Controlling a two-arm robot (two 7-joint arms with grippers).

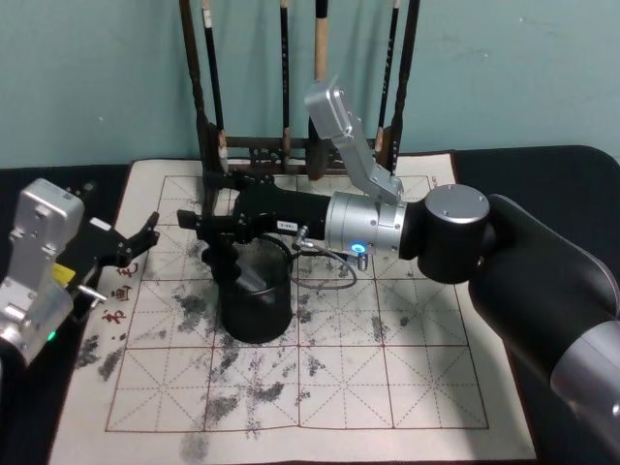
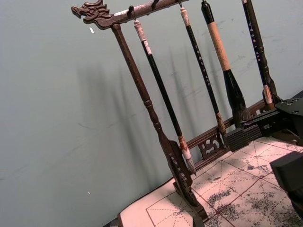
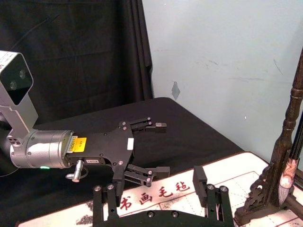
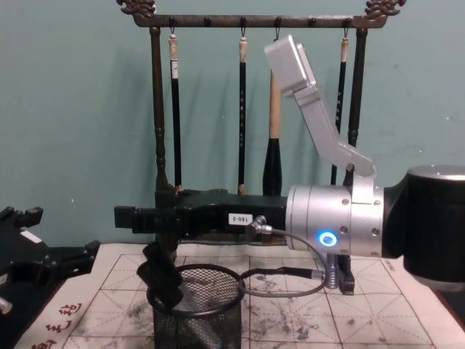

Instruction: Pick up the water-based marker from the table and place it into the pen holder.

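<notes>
While your right gripper (image 1: 215, 232) hangs over the black wire-mesh cylindrical pen holder (image 1: 255, 308) mid-mat, its fingers are spread wide open; your left gripper (image 1: 136, 242) waits spread wide, empty, at the mat's left edge.

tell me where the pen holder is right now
The pen holder stands left of centre on the ink-stained mat, in front of the brush rack, directly under the right gripper.
</notes>
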